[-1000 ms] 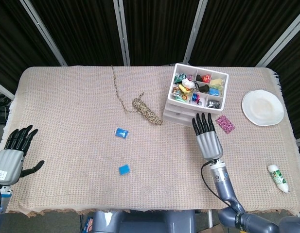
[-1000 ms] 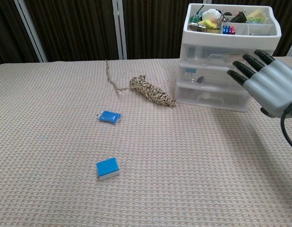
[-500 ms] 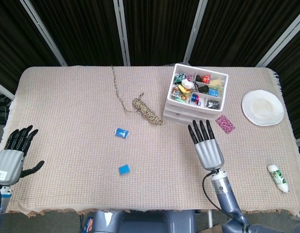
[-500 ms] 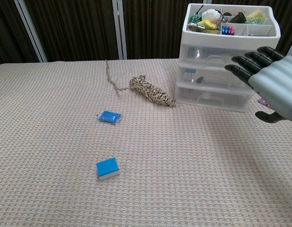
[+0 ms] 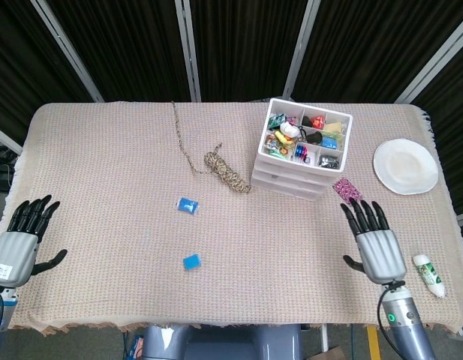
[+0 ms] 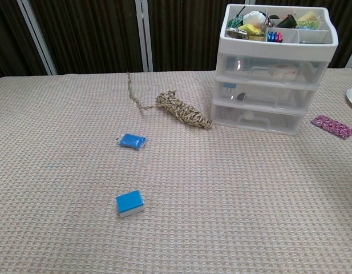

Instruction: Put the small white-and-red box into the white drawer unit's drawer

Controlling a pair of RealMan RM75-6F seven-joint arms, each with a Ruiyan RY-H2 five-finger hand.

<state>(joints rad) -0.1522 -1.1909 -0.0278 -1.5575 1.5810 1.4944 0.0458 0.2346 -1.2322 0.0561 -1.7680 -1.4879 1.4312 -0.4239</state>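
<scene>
We hold both hands, left [image 5: 17, 247] and right [image 5: 377, 244], spread and empty; the white plastic drawer unit [image 6: 274, 85] looks closed, task seemingly done.

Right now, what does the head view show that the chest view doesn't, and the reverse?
Only the head view shows the left hand, the right hand, the whole plate and the white bottle. Only the chest view shows the drawer fronts, all closed, with a white-and-red item behind the top one. Both show the drawer unit, rope, two blue items and patterned packet.
</scene>
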